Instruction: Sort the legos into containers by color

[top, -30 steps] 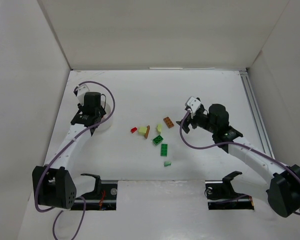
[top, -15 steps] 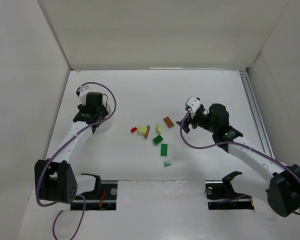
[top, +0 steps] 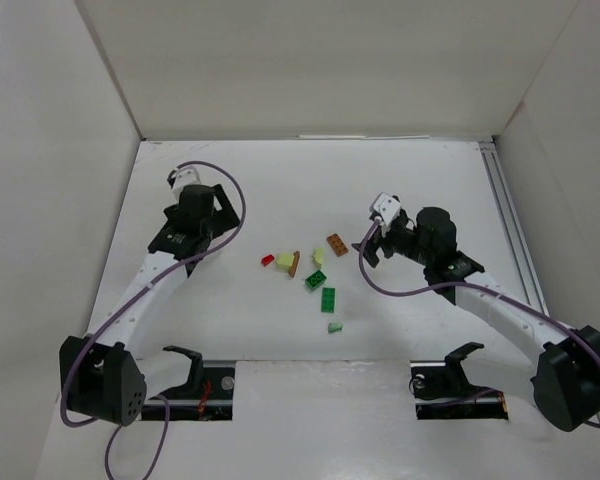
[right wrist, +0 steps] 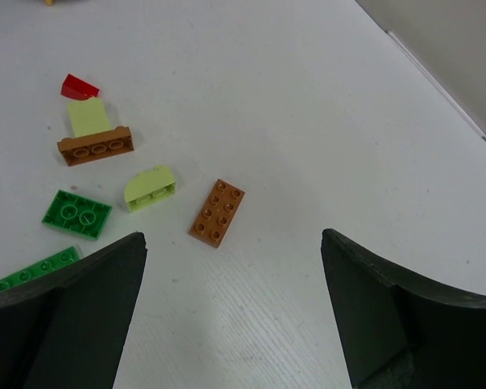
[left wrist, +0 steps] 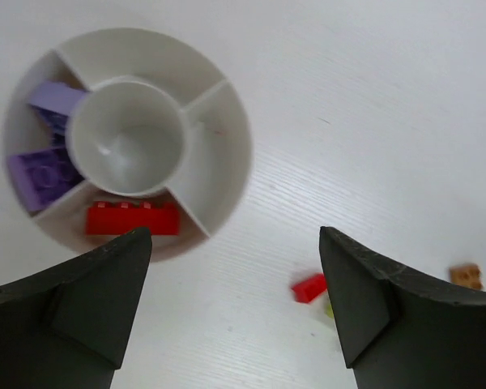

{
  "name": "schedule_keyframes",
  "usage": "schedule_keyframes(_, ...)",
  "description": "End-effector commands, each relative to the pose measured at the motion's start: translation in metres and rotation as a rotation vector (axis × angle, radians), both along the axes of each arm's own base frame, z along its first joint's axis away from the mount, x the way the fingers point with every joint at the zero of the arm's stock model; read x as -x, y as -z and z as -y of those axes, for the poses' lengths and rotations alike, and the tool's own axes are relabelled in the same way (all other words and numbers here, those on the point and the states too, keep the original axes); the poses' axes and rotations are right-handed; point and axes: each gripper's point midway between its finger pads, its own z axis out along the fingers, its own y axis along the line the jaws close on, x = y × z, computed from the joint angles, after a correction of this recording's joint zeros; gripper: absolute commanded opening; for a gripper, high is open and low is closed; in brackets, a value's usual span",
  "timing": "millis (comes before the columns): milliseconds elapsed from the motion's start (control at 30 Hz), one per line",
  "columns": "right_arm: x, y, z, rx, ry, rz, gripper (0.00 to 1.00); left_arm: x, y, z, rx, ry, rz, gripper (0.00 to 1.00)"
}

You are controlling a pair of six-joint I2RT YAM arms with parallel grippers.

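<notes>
Inside the container (left wrist: 220, 166), a round white dish with a central cup and walled outer sections, three legos are lying. Two purple bricks (left wrist: 44, 174) are sharing the section left of the cup in the left wrist view, and a red brick (left wrist: 132, 218) is lying in the section nearest the fingers.

The left gripper (left wrist: 235, 235) is hanging over the table just off the container's rim. Its fingers are standing wide apart with nothing between them. In the top view this gripper is hiding the container.

The loose legos are lying on the table to the container's right, between the two grippers. A small red wedge (left wrist: 309, 287) is lying nearest the container. Beyond it, a pale yellow tile (right wrist: 88, 119) is touching a long brown brick (right wrist: 95, 146). Farther from the container, a pale green curved brick (right wrist: 150, 186) and a square green plate (right wrist: 76, 214) are lying just beside each other but apart. A longer green brick (top: 327, 299) and a tiny pale green piece (top: 334, 327) are lying beyond these, toward the arm bases. An orange-brown brick (right wrist: 217, 212) is lying nearest the right gripper, studs up.

The right gripper (right wrist: 233, 239) is hovering on the far side of the group from the container, just past the orange-brown brick. Its fingers are spread wide and are holding nothing.
</notes>
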Motion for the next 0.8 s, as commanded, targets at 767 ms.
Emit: schedule_keyframes(767,-0.017,-0.004,0.021,-0.020,0.134,-0.019,0.92,0.004,0.110,0.139,0.416,-0.056,-0.339,0.69)
